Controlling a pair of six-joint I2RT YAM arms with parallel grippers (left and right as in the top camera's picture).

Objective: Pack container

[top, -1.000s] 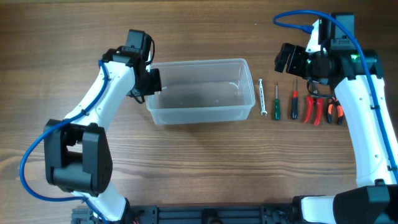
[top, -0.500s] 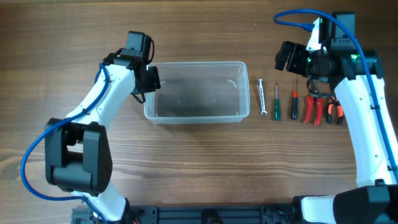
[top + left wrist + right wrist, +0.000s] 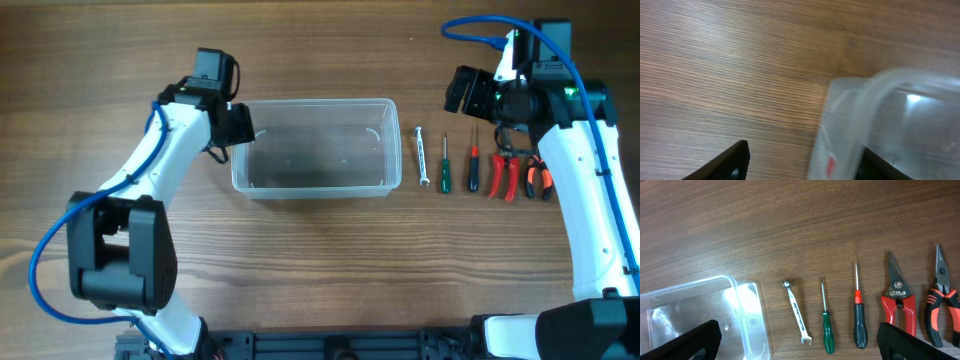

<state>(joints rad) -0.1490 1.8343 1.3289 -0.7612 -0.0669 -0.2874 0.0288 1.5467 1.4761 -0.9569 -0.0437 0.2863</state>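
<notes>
Left end effector (image 3: pixel 238 125) is held spread at the left end of the container (image 3: pixel 315 186); right end effector (image 3: pixel 466 92) is likewise released. Counted on the bench (image 3: pixel 320 270): one container, one wrench (image 3: pixel 797 311), two screwdrivers (image 3: pixel 826 330), two pliers (image 3: pixel 897 307).

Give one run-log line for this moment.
container: empty | left gripper: open at its left wall | right gripper: open above tools | tools: five on table

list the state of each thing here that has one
container, upright, empty
left hand, open, astride container's end wall
right hand, open, holding nothing
wrench, flat, outside container
green screwdriver, flat, outside container
black screwdriver, flat, outside container
red snips, blades shut
pliers, shut
</notes>
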